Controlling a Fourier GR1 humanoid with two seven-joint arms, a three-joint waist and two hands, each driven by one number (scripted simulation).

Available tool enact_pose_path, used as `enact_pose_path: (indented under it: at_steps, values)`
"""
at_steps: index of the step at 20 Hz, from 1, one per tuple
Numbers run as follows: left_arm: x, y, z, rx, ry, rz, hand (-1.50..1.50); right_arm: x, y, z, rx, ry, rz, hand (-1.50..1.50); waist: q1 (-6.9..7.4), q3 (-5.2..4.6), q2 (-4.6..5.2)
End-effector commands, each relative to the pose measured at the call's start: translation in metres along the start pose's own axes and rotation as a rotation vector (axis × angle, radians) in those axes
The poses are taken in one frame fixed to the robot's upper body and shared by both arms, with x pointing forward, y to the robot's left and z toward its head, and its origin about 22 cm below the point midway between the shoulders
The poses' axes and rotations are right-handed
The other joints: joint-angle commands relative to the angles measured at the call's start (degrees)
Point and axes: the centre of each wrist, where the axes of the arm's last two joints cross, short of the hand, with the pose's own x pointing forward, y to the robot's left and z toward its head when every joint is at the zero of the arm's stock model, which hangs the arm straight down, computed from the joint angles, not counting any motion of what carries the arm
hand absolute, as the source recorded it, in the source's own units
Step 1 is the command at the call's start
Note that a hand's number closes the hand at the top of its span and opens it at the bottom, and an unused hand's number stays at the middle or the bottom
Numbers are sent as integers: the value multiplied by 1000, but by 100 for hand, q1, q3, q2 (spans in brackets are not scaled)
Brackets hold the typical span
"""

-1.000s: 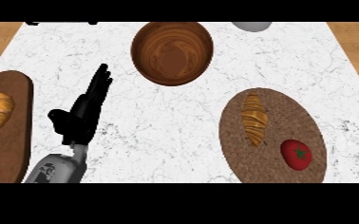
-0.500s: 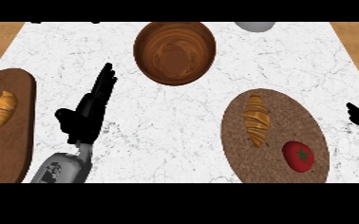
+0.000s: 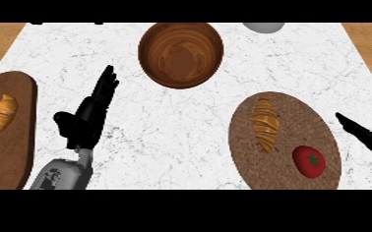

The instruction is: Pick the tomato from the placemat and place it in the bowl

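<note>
Since half a second ago, the right hand [image 3: 356, 129] has slid further in from the right edge of the frame, its straight, open fingers pointing toward the placemat [image 3: 251, 167]. On that placemat at lower right lies the tomato [image 3: 309, 160], untouched, with a croissant [image 3: 265, 124] just beside it to the upper left. This looks like the reaching step; next the hand must come over the tomato and close round it. At upper centre, well apart, sits the wooden bowl [image 3: 181, 54]. Resting open at lower left is the left hand [image 3: 91, 115], near a brown board [image 3: 22, 142]. Nothing blocks the way.
</note>
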Motion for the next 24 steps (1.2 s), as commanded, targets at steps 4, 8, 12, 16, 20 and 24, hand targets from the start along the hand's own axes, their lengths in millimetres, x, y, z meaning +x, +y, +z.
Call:
enact_pose_path:
  at_steps: [4,8,12,16,20,24]
  values:
    - [9,-10,-8,-2,-16,10,0,-28,3,-6,14,-50,-89,-150,-14,1,-3]
    - [-9,8,-5,9,-5,-4,0,-31,-7,-6,23,-95,-152,-150,-9,-1,0]
    - [-12,11,7,6,-2,6,0,-24,13,26,24,-91,-159,-150,-47,-2,-11]
    - [4,3,-11,-3,-5,-16,0,-40,-7,26,32,-58,-202,-150,-38,-1,-5]
    - [-13,0,10,-14,-3,-5,0,-38,8,-6,60,-49,-236,-150,1,-2,-1]
    - [3,2,-12,11,0,1,0,-55,31,-14,65,-40,-258,-150,-11,0,1]
